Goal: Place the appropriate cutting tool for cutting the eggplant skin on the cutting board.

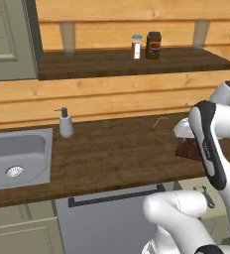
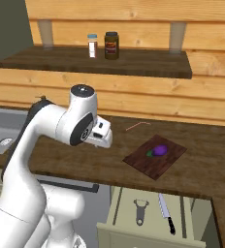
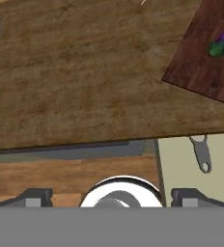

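Eggplant (image 2: pixel 159 150) lies on cutting board (image 2: pixel 148 162); peeler (image 2: pixel 140 211), knife (image 2: pixel 166 212) in drawer; jaws wide, empty.

On the shelf (image 2: pixel 148 68) stand two jars: one spice jar (image 2: pixel 92 45) and one dark jar (image 2: pixel 111 45). Below it lie one eggplant (image 2: pixel 158 150), one cutting board (image 2: pixel 154 156), one peeler (image 2: pixel 140 211) and one knife (image 2: pixel 166 213) (both in the open drawer (image 2: pixel 115 227)).

Even, soft rendered light, no glare. Faint shadow under the shelf (image 2: pixel 95 60) on the wall planks. Pics low-res, slightly soft; edges jagged on the arm. Countertop (image 3: pixel 75 72) grain smeared in hand view. No edge distortion, nothing out of focus.
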